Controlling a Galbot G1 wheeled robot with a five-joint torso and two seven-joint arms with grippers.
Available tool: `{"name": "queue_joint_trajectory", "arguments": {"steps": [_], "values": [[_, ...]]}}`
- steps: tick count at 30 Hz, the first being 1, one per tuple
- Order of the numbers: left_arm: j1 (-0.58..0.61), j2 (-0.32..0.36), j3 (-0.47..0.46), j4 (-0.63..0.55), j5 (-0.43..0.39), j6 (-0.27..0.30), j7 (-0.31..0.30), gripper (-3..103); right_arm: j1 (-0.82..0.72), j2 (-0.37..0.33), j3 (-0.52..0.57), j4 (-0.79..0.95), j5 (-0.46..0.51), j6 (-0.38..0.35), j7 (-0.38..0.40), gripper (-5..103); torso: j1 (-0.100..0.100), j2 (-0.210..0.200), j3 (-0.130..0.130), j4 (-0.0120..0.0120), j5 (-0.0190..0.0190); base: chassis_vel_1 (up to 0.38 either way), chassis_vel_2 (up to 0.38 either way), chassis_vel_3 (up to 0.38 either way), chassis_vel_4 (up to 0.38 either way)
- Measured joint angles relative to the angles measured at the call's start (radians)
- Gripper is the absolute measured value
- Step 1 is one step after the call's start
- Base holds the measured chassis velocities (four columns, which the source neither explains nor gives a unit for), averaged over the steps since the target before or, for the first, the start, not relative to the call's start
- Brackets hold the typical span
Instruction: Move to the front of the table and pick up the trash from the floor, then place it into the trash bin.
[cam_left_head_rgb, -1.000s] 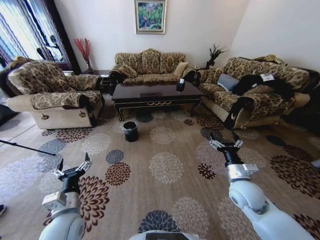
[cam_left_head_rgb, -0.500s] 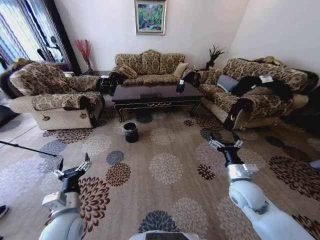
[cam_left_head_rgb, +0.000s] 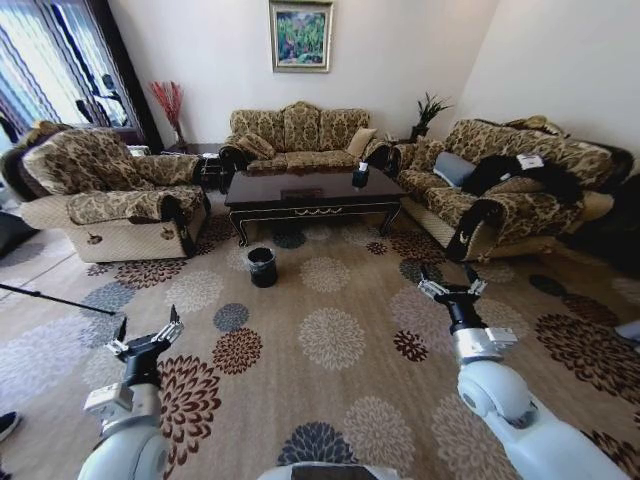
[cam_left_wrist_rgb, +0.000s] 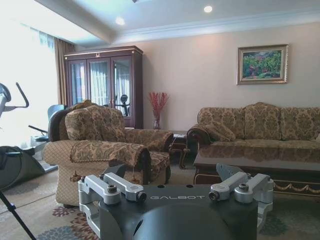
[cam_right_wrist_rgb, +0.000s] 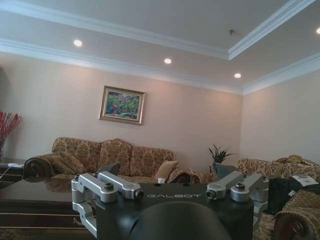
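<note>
Right gripper (cam_right_wrist_rgb: 170, 187) spread wide, up close; beyond it the coffee table (cam_right_wrist_rgb: 30, 200), a far sofa (cam_right_wrist_rgb: 110, 157), a painting (cam_right_wrist_rgb: 122, 105).

The brand name GALBOT is printed in pale capital letters on the dark housing of the left gripper (cam_left_wrist_rgb: 176, 196) and likewise on the dark housing of the right gripper (cam_right_wrist_rgb: 170, 195).

glossy dark wood table (cam_left_head_rgb: 312, 190), patterned carpet floor (cam_left_head_rgb: 330, 335), black plastic-lined trash bin (cam_left_head_rgb: 262, 266)
</note>
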Motion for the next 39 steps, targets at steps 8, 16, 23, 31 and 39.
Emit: {"name": "queue_joint_trajectory", "arguments": {"steps": [8,16,23,31,39], "values": [[0.0,0.0,0.0,0.0,0.0,0.0,0.0,100,0.0,0.0,0.0,0.0,0.0,0.0,0.0,100,0.003,0.008,0.005,0.0,0.0,0.0,0.0,0.0,0.0],[0.0,0.0,0.0,0.0,0.0,0.0,0.0,100,0.0,0.0,0.0,0.0,0.0,0.0,0.0,100,0.001,0.004,0.003,0.0,0.0,0.0,0.0,0.0,0.0],[0.0,0.0,0.0,0.0,0.0,0.0,0.0,100,0.0,0.0,0.0,0.0,0.0,0.0,0.0,100,0.0,0.001,0.002,0.0,0.0,0.0,0.0,0.0,0.0],[0.0,0.0,0.0,0.0,0.0,0.0,0.0,100,0.0,0.0,0.0,0.0,0.0,0.0,0.0,100,-0.001,-0.001,0.0,0.0,0.0,0.0,0.0,0.0,0.0],[0.0,0.0,0.0,0.0,0.0,0.0,0.0,100,0.0,0.0,0.0,0.0,0.0,0.0,0.0,100,-0.002,-0.003,-0.001,0.0,0.0,0.0,0.0,0.0,0.0]]}}
